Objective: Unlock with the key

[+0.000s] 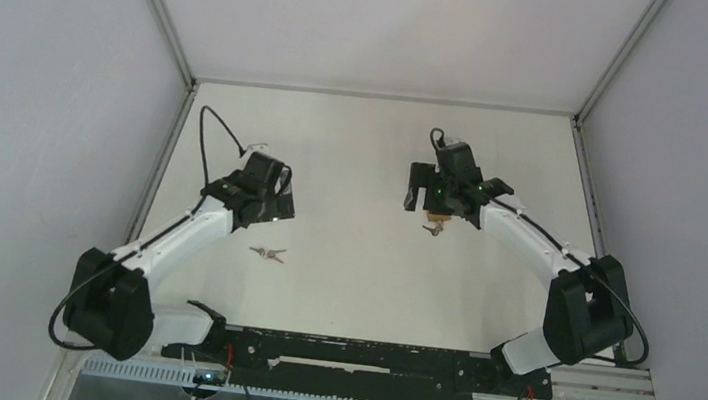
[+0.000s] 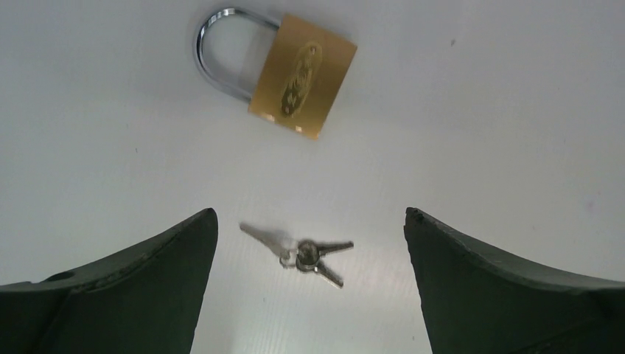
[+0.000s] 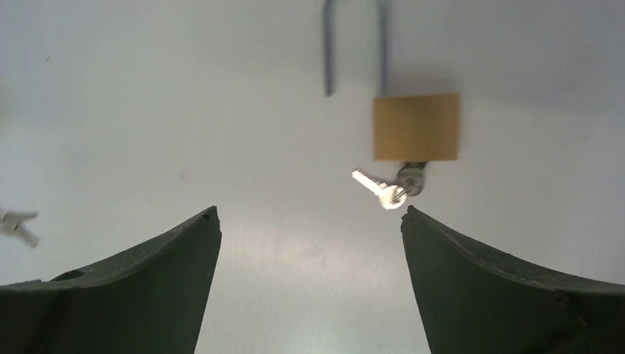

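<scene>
Lying flat, the padlock (image 3: 416, 127) points its open shackle (image 3: 383, 51) away from the spread right gripper (image 3: 310, 214) (key (image 3: 402, 188) at its near end); left gripper (image 2: 311, 214) spread too; white table (image 3: 147, 110), grey walls (image 1: 22, 72).

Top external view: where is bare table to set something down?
Bare: the wide strip between the loose keys and the padlock, and the far end of the table. Crowded under the right gripper and left gripper.

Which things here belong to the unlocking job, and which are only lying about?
Job in hand: open padlock, shackle free at one end; inserted keys at its base.
Lying about, it seems: loose keys; closed padlock near them.
</scene>
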`<action>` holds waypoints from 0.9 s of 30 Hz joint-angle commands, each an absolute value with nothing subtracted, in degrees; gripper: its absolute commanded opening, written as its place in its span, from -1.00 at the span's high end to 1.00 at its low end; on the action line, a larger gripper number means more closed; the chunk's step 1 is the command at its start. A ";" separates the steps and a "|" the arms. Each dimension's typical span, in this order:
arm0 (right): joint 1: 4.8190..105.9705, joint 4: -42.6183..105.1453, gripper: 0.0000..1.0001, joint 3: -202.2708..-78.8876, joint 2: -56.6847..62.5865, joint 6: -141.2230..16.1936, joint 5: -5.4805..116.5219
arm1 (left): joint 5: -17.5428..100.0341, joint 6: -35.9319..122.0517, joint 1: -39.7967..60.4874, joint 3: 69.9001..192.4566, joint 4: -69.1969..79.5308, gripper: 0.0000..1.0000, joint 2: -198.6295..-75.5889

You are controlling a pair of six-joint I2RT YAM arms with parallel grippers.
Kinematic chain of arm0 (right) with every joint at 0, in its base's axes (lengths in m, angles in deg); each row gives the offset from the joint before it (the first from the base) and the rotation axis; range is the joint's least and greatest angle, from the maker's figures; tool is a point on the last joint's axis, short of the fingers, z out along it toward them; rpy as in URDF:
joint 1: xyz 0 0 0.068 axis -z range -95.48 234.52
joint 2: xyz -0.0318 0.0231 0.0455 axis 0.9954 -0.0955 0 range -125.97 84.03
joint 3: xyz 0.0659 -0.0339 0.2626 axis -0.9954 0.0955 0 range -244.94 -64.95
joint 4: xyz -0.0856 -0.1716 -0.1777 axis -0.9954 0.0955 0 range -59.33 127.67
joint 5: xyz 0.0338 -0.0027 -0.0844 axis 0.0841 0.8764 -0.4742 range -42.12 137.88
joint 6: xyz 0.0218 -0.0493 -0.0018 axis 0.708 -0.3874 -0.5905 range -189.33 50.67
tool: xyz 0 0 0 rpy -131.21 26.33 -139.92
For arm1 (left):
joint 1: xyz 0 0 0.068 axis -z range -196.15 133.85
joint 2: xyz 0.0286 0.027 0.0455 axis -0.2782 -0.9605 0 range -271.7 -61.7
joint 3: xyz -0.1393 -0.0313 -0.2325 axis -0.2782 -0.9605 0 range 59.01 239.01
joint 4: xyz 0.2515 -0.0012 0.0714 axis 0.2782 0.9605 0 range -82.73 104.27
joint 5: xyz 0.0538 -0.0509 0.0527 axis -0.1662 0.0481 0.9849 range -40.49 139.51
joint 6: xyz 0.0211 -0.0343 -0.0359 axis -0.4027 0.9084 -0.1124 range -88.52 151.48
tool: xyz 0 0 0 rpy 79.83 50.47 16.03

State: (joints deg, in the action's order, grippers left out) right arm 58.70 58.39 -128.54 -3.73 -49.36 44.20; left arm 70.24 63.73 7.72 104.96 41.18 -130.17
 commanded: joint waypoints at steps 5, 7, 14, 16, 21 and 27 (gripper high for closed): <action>52.65 60.53 -0.95 -123.73 5.86 -46.63 50.72 | 65.65 47.74 2.09 119.21 36.49 -0.94 -146.04; 51.77 61.26 -0.95 -122.81 8.21 -46.35 51.54 | 66.24 46.74 1.22 121.44 37.53 -0.93 -149.43; 50.94 65.29 -0.95 -121.64 17.02 -46.36 52.87 | 60.98 43.00 -3.00 126.37 37.76 -0.85 -158.90; 50.89 66.71 -0.94 -121.63 19.23 -46.62 52.72 | 60.53 41.87 -3.23 127.43 37.77 -0.82 -161.00; 50.98 69.50 -0.95 -121.61 23.87 -47.25 52.35 | 57.72 40.40 -3.27 128.70 38.38 -0.61 -164.71; 50.95 71.99 -0.95 -121.63 26.88 -47.31 52.14 | 56.93 40.36 -3.31 129.09 38.80 -0.24 -166.52</action>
State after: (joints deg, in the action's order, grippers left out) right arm 51.31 70.00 -121.30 24.83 -47.31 52.35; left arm 59.35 41.55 -3.20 125.88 38.30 -165.97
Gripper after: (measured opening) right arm 0.974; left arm 0.652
